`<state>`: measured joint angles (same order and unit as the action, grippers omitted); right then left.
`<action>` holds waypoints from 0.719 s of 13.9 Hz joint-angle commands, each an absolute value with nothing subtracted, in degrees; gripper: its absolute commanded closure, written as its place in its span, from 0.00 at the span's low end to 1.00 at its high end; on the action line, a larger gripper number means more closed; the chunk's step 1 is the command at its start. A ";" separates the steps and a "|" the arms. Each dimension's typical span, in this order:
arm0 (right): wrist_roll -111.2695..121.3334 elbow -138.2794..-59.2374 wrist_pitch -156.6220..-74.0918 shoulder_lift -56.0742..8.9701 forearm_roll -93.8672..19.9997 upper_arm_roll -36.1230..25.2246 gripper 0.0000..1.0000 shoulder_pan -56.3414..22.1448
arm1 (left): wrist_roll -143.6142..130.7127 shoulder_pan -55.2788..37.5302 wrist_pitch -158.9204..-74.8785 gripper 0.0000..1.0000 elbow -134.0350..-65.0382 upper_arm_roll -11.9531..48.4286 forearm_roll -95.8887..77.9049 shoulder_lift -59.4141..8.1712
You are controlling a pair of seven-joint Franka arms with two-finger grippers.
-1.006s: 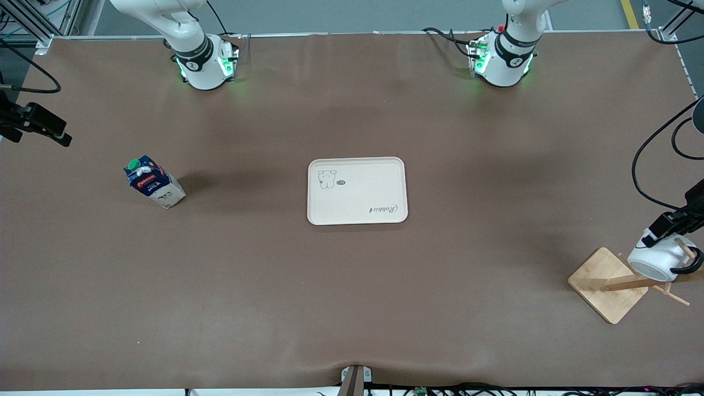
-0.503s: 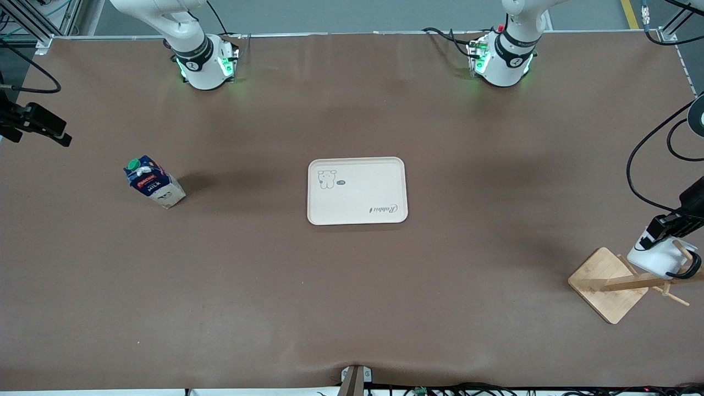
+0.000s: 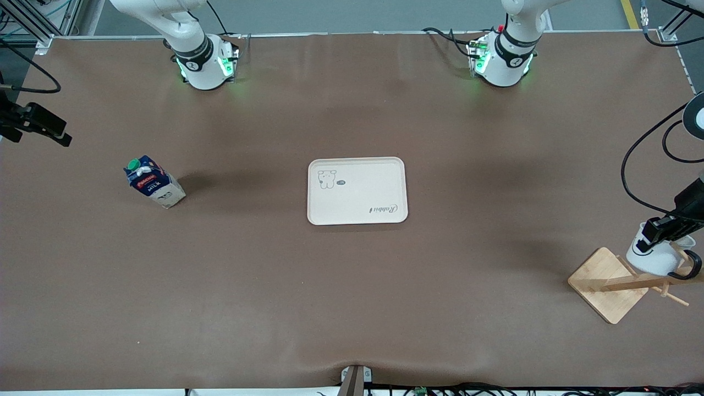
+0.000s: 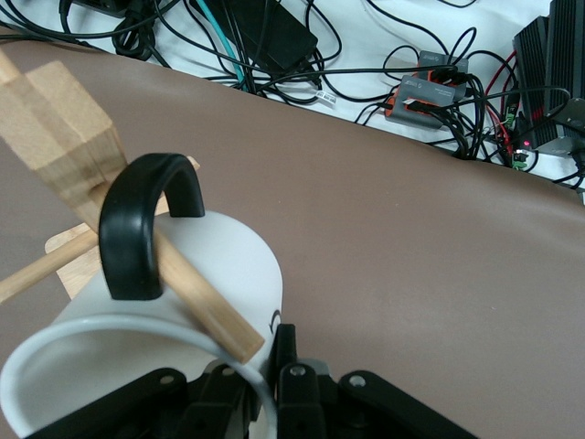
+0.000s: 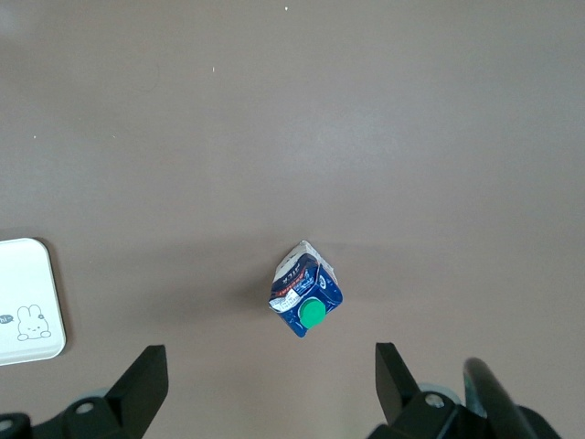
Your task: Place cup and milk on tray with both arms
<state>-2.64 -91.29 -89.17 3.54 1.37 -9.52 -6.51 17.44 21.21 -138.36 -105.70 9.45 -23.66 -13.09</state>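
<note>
Now the left gripper (image 3: 660,231), jaws clenched on the cup (image 3: 653,256) rim, should slide its handle (image 4: 146,219) along the peg (image 4: 187,293); right gripper (image 5: 270,384) waits released over the milk (image 5: 306,302).

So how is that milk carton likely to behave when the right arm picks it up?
The milk carton stands tall on a narrow base, so a sideways nudge could probably tip it. Its flat card sides should suit the open right gripper hovering over it, though a hard squeeze may dent them. How full or heavy it is can't be told.
</note>
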 commanded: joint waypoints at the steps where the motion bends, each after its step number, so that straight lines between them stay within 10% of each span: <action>1: -3.16 -90.70 -89.03 3.34 1.67 -8.96 0.00 -5.71 | 18.72 20.83 -136.41 1.00 -104.77 10.28 -24.26 -13.27; 10: -3.16 -90.70 -89.03 3.34 1.76 -8.96 0.00 -5.71 | 16.88 20.92 -126.67 1.00 -104.59 10.20 -22.60 -10.02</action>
<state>-2.64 -91.29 -89.17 3.54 1.37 -9.53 -6.51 17.49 21.28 -129.69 -104.88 9.45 -23.54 -10.90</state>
